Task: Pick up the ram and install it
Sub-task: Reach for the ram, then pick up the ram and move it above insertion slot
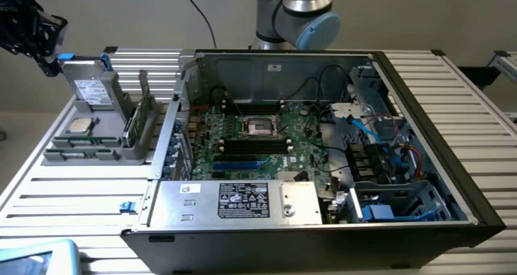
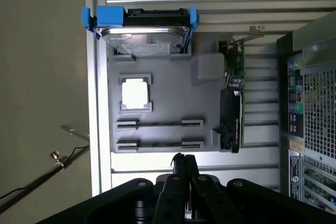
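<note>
**Poised over the tray point(image 2: 168, 85), nothing gripped**

Nearest, gripper point(image 2: 181, 158) closed tight on nothing, hovering off the tray edge, probably for a clear look down. Just beyond, ram point(image 2: 160, 124) apparently standing on edge between slot clips, upright for a pinch from above; too thin to confirm. Further on, chip point(image 2: 135, 94) flat in its pocket, then drive point(image 2: 144, 32) upright. Beside, green card point(image 2: 234, 61); case point(image 1: 275, 75) open alongside.

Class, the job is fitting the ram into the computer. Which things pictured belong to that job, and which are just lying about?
Belongs to the job:
- ram, apparently edge-on in a slot of the grey tray
- motherboard memory slots
- hand, shut and empty

Lying about:
- drive with blue handles
- silver processor chip
- green expansion card
</note>
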`<state>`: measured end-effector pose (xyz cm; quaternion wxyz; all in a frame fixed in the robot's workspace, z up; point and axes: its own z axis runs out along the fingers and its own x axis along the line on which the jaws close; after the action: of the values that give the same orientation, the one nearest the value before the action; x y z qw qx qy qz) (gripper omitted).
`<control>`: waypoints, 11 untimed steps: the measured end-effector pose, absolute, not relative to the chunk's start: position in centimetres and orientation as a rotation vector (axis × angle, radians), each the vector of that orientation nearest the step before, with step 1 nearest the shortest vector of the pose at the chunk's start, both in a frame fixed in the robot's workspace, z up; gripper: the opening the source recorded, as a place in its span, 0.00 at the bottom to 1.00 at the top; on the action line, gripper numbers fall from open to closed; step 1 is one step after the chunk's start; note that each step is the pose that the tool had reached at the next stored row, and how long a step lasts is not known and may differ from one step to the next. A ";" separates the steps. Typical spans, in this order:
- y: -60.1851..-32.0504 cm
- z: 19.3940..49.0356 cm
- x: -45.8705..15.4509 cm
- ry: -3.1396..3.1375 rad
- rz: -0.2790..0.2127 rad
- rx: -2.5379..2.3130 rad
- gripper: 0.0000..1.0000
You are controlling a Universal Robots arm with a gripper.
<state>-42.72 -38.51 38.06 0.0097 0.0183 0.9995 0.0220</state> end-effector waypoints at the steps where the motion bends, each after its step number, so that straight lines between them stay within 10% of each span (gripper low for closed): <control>1: -38.5 38.1 -42.7 3.121 0.069 0.057 0.11; 11: -38.5 38.1 -42.7 3.121 0.069 0.057 0.11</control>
<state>-42.72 -38.48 38.06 0.0097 0.0183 0.9995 0.0220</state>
